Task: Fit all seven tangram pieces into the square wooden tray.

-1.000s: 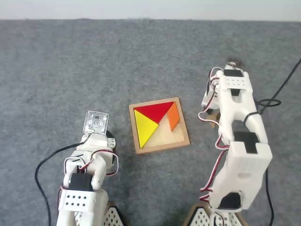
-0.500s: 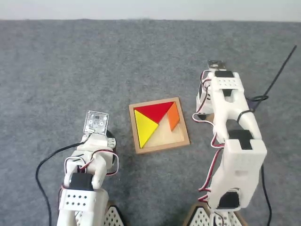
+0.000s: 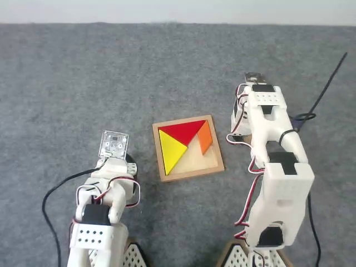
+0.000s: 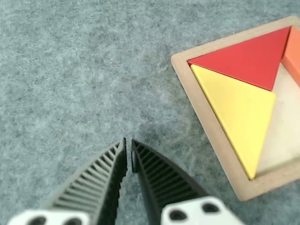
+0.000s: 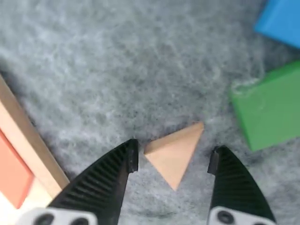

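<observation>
Nearest the tabletop's (image 3: pixel 83 72) near edge, the left arm (image 3: pixel 105 189) sits folded. The left gripper (image 4: pixel 129 143) is pressed together, holding nothing, its tip aimed at bare grey felt just off the wooden tray's (image 4: pixel 206 126) left corner.

Further in, the tray lies about mid-tabletop, turned a little off square to the table edges. A yellow triangle (image 3: pixel 171 150) runs lengthwise along the tray's left side, its right-angle corner toward the middle. A red triangle (image 3: pixel 181 130) spans the far side, and an orange piece (image 3: pixel 205 136) leans along the right side. The tray floor (image 3: pixel 197 158) toward its near right corner is bare wood.

Right of the tray, the right arm (image 3: pixel 278 167) stretches toward the far edge. The right gripper (image 5: pixel 173 154) is spread over a small tan triangle (image 5: pixel 174 152), one finger on each side, neither touching. The triangle lies flat on the felt, one corner toward the tray-side finger. A green piece (image 5: pixel 267 110) lies near it, a blue piece (image 5: pixel 280 23) beyond. Wide open felt runs to the far and left edges.
</observation>
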`<state>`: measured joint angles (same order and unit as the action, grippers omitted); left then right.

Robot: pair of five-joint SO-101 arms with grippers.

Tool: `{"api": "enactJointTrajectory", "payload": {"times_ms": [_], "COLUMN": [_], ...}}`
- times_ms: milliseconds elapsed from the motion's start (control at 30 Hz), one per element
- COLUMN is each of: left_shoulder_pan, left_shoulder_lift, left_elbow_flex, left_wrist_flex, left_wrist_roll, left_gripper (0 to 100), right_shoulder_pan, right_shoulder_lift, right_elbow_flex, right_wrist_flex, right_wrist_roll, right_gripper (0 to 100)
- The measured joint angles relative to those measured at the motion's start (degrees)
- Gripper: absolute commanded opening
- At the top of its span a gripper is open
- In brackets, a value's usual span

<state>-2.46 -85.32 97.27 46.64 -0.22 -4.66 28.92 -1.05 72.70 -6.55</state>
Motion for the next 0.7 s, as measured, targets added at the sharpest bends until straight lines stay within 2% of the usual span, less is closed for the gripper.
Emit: {"api": "enactJointTrajectory", "payload": {"times_ms": [133,433,600,700], "left_shoulder_pan": [0.0,0.0,0.0,0.0], "left_shoulder_lift": [0.0,0.0,0.0,0.0], "left_elbow_flex": [0.0,0.0,0.0,0.0], "left_wrist_flex": [0.0,0.0,0.0,0.0], "left_wrist_roll": [0.0,0.0,0.0,0.0], "left_gripper": [1,1,1,1], "right_shoulder_pan": [0.0,0.53,0.62,0.7], "right_shoulder_lift": [0.0,0.62,0.97,0.97], "right_elbow_flex": [0.0,-0.18,-0.62,-0.7], "right_wrist_flex": [-0.44,-1.23,-1.23,-1.23], "right_wrist_roll": [-0.88,-2.2,-2.9,-2.9], "right_gripper": [18.1,17.4,8.8,8.4]}}
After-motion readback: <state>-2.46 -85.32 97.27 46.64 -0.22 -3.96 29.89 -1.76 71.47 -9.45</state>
